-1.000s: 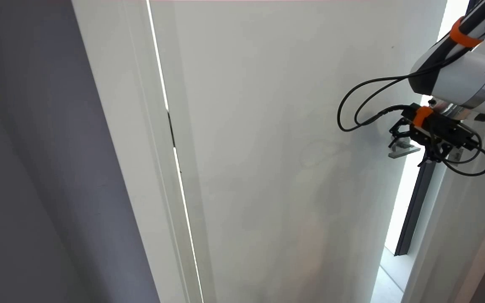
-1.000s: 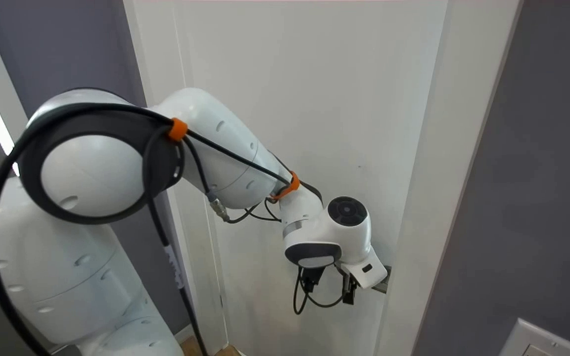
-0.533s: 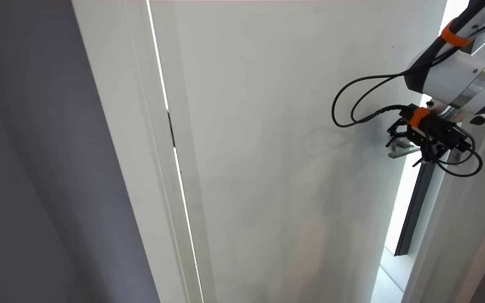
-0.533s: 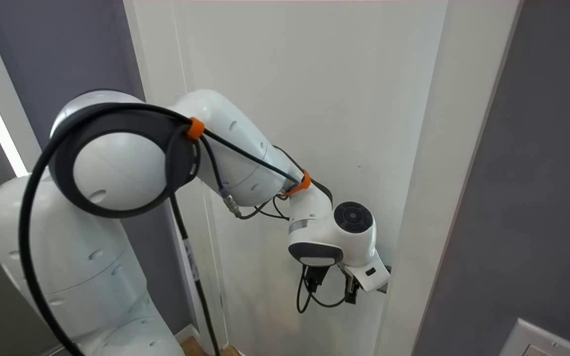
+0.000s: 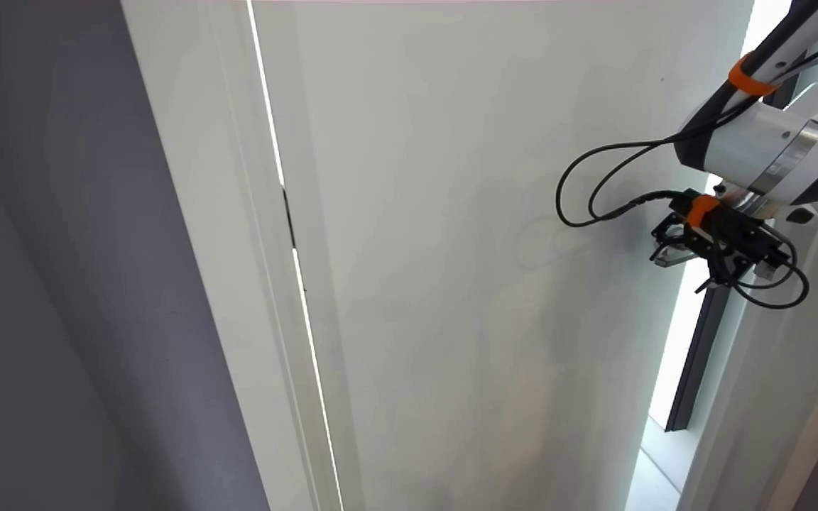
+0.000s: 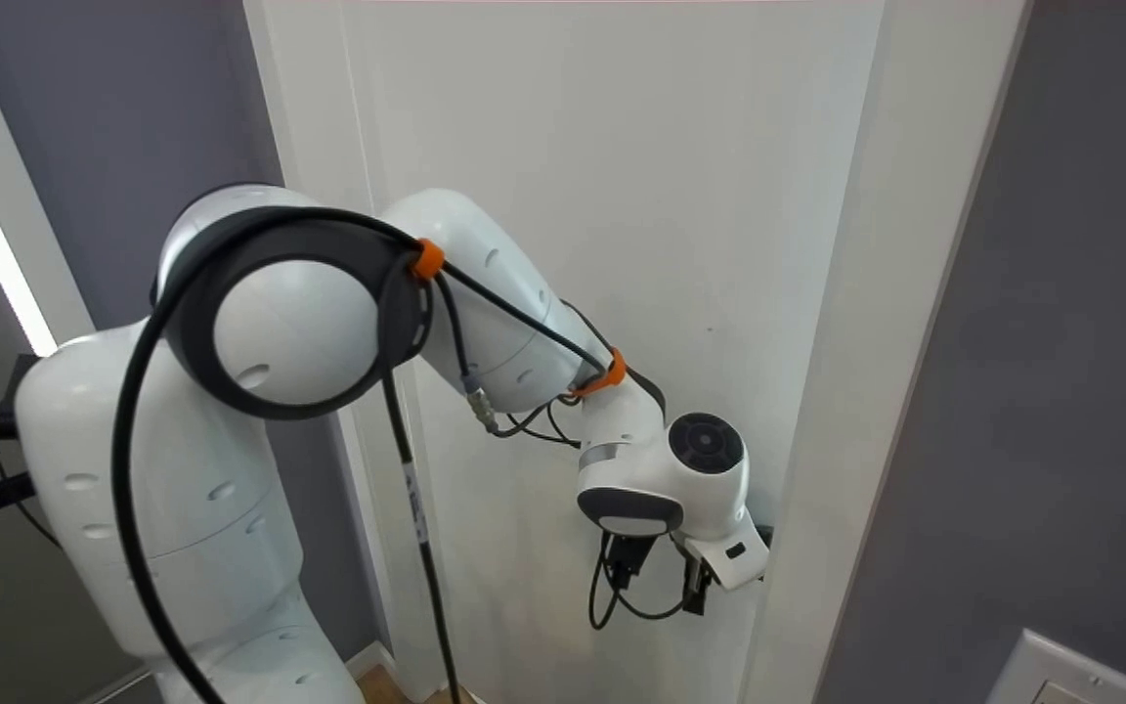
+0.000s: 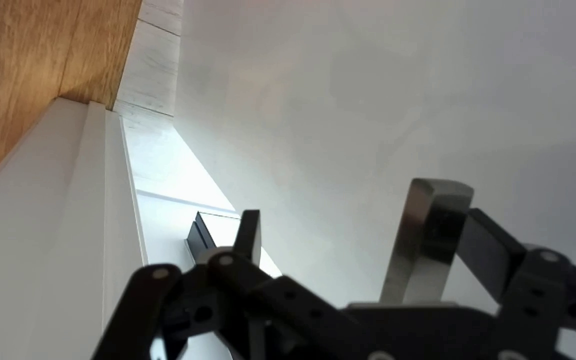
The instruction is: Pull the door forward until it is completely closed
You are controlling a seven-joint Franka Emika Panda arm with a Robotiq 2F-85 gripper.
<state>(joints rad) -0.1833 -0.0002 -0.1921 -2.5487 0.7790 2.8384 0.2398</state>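
Your gripper (image 7: 362,220) has its two fingers (image 7: 248,232) well apart in the wrist view, and the silver lever handle (image 7: 423,245) stands between them, close to the finger at right; whether those two touch, you cannot tell. You have free room from the handle across to the finger at left. Just behind, the white door (image 7: 318,125) fills the middle and right of the frame, ajar: past its edge, left of centre, a bright gap (image 7: 168,160) parts it from the white moulding (image 7: 63,250) at lower left. Wooden floor (image 7: 43,65) lies beyond, in the upper left.

In an exterior view your arm (image 5: 750,149) reaches in from the upper right, the gripper tilted toward the lower left in front of the door's edge and the gap (image 5: 677,355). In an exterior view the arm (image 6: 499,352) runs up from the lower left, bends left of centre and slopes down to the wrist (image 6: 705,499) at lower right, near the moulding.

Count two fingers, one handle, one door, two orange bands (image 5: 750,78) in both exterior views, and one white wall plate (image 6: 1027,665) at lower right on the grey wall (image 6: 1042,342).
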